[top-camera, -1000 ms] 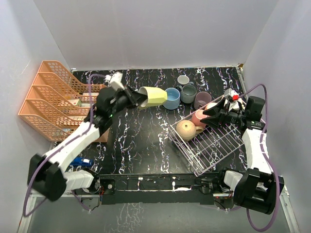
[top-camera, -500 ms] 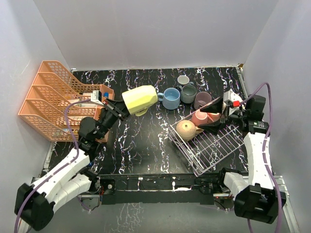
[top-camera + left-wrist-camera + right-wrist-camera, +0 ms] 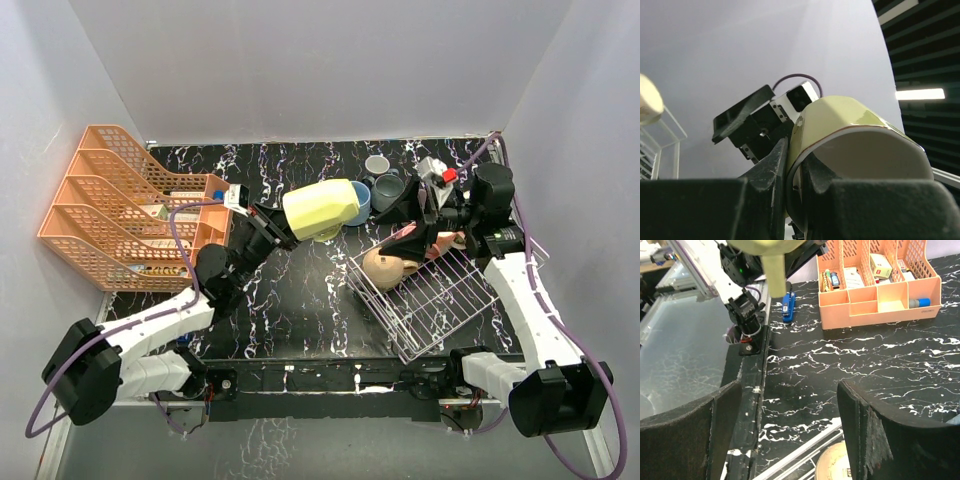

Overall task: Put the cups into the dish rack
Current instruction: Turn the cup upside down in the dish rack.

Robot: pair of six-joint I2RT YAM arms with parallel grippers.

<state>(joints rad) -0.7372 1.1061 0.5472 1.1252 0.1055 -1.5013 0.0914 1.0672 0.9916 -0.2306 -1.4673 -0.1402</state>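
One pale yellow mug (image 3: 322, 208) is off the table (image 3: 290, 300) in the overhead view. It is carried on its side above the middle, mouth toward the left gripper (image 3: 288, 224), which is clamped on its rim. The dish rack (image 3: 455, 300) sits askew by the right edge. A tan mug (image 3: 382, 268) lies in its far-left corner with a pink mug (image 3: 443, 243) beside it, partly hidden. The right gripper (image 3: 397, 228) hangs over that corner, spread wide and holding nothing. A blue mug (image 3: 361, 200), a grey-teal mug (image 3: 388, 190) and a small grey mug (image 3: 377, 164) stand near the far edge. The orange tray organizer (image 3: 110, 215) stands at the left edge.

From the left wrist, the fingers (image 3: 767, 175) pinch the wall of the pale yellow mug (image 3: 850, 127), one inside and one outside. Glazed ceramic is stiff, smooth and easily chipped, and fairly heavy for a rim pinch. I judge it could swivel in this hold and needs a gentle landing on the wires. The rim wall or the handle are the sound places to take hold.

From the right wrist, the fingers (image 3: 685, 425) stand far apart. Between them are only bare table, a wire of the dish rack (image 3: 795, 455) and the top of the tan mug (image 3: 840, 467). The pale yellow mug (image 3: 767, 250) shows at the top edge, well apart from them.
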